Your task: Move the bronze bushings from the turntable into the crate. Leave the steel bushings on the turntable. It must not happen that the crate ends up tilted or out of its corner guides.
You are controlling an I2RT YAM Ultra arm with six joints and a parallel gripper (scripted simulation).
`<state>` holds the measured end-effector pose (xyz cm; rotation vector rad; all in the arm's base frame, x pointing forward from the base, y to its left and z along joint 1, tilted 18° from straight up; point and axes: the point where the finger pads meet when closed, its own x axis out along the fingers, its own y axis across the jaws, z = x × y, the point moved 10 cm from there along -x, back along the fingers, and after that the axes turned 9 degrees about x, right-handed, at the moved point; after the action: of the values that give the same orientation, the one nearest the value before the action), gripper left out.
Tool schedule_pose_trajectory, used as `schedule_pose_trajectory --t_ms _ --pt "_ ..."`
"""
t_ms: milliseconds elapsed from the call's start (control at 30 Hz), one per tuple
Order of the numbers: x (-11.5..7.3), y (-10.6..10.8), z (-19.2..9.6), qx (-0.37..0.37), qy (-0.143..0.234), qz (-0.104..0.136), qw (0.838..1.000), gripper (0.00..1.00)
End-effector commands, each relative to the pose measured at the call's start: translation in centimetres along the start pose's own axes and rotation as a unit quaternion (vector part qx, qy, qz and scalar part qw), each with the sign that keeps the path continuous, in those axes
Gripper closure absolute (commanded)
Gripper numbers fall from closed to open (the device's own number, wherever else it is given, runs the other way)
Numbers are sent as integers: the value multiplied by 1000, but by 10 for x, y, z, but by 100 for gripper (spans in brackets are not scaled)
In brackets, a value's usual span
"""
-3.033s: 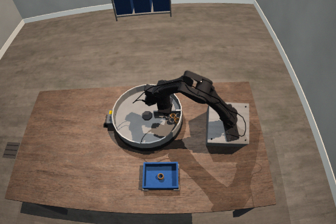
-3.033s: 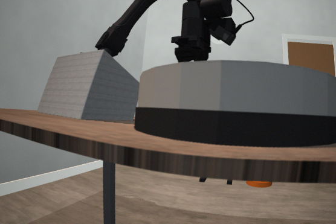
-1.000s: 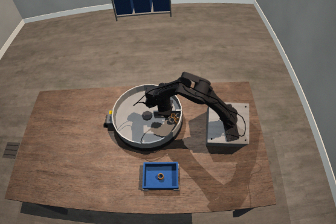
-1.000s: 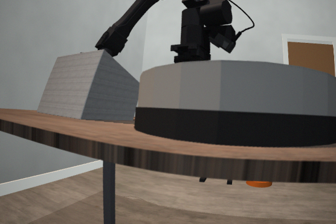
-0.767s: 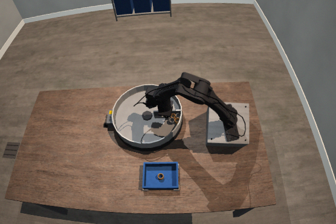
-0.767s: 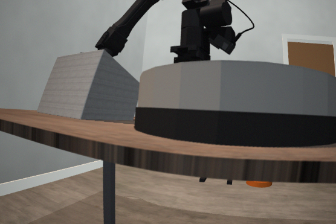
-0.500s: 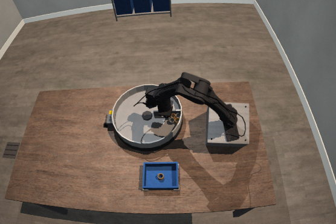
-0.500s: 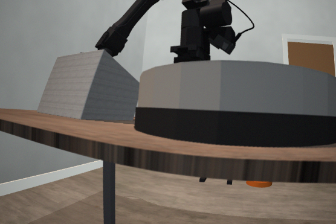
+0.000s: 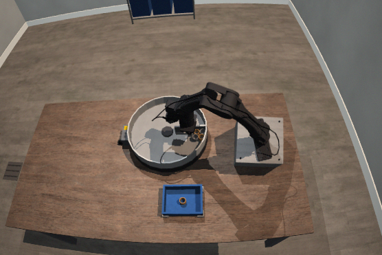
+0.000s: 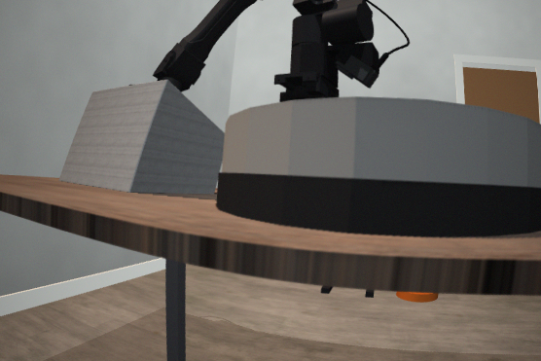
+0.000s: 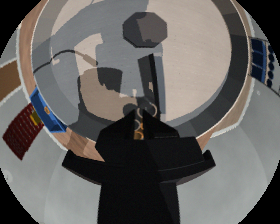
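Where the top view looks into the turntable (image 9: 128, 136) (image 10: 321, 139) (image 11: 234, 27), bronze bushings (image 9: 196, 131) (image 11: 138, 136) lie near its wall on the side facing the arm's pedestal (image 9: 240, 159) (image 10: 112, 139), with steel bushings (image 9: 195, 137) (image 11: 150, 103) close beside them; exact contacts are too small to tell. The jaws (image 9: 188, 132) (image 10: 309, 95) point down beside this group, parted by a narrow gap, pinching nothing. In the exterior view their tips are hidden behind the turntable wall. Farther inward, a dark hub (image 9: 167, 131) (image 11: 145, 30) marks the turntable's middle. Apart from the turntable, the blue crate (image 9: 165, 201) (image 11: 39, 106) sits level on the tabletop (image 9: 86, 174) (image 10: 146, 212), within its corner guides (image 9: 203, 215) as far as visible, holding one bronze bushing (image 9: 179, 201) near its centre.
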<state>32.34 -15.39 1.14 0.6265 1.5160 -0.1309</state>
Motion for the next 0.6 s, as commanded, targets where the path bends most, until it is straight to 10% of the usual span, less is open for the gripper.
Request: schedule_pose_trajectory --t_ms 0,567 --pt "4 -3 1 8 1 3 1000 87" --pt "7 -8 -3 10 5 4 1000 87"
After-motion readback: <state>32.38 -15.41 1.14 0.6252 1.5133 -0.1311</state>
